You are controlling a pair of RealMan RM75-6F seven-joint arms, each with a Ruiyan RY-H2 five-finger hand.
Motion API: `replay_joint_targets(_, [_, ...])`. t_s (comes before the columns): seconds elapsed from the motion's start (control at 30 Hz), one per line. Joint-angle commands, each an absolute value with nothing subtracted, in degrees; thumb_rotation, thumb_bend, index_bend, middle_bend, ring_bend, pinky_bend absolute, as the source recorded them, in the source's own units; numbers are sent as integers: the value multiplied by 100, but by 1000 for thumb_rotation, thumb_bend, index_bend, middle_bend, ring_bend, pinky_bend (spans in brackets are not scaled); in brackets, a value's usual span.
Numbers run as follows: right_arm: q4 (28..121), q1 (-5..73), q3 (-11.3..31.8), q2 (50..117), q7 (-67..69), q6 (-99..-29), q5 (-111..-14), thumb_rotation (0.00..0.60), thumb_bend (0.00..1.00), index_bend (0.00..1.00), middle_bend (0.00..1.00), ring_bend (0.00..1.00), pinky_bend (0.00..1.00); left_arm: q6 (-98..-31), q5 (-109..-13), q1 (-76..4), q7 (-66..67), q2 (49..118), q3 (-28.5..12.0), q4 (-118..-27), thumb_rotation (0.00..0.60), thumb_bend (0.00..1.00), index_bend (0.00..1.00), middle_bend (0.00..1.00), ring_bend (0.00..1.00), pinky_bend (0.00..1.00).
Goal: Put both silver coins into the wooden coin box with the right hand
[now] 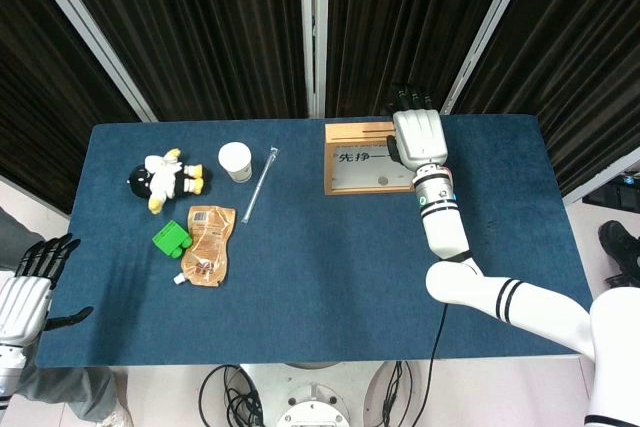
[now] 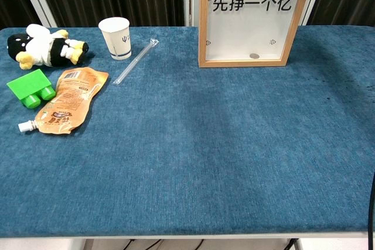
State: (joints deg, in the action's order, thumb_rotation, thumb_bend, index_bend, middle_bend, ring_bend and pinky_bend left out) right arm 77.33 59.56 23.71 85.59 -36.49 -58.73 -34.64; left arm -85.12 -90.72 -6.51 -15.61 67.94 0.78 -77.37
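From the head view, the wooden coin box (image 1: 368,158) stands at about one o'clock on the blue table (image 1: 320,277), and the right hand (image 1: 418,133) hovers over the box's right top corner, back of the hand upward, dark fingers reaching past the far edge; whether it holds anything cannot be told from here. The left hand (image 1: 28,282) hangs off the table at eight o'clock, holding nothing, fingers apart. Toward ten o'clock lie a plush toy (image 1: 166,178), a paper cup (image 1: 236,161) and a clear straw (image 1: 259,183), with a green block (image 1: 172,240) just beside an orange pouch (image 1: 207,244) nearer nine o'clock. From the chest view, the wooden coin box (image 2: 252,18) sits at one o'clock with a glass front, and one silver coin (image 2: 254,56) rests inside on its bottom, right of centre. The second coin is not visible. Cup (image 2: 115,37), straw (image 2: 136,60), toy (image 2: 44,45), block (image 2: 30,86) and pouch (image 2: 65,99) fill the ten o'clock side.
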Motion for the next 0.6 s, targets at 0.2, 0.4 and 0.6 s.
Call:
replay_joint_targets(0.2, [7794,5921,2358,8493,-3452,-5902,-3611,600,322,6,22,0,0,-8527,-9080,-651,-1553,6787,75,-7754,600,94,63,11,0,0])
replay_joint_targets(0.4, [7943,5825,2364,8387,-3221,-6017,-3834,600,321,0,22,0,0,-8541,-9088,-648,-1518,6775,76,-7792,600,94,63,11,0,0])
replay_joint_targets(0.6, [8812,5309,2297,7847,-2709,-6721,-4749,600,322,0,15,0,0,-8579,-9079,-631,-1495,6753,64,-7835,600,94,63,11,0,0])
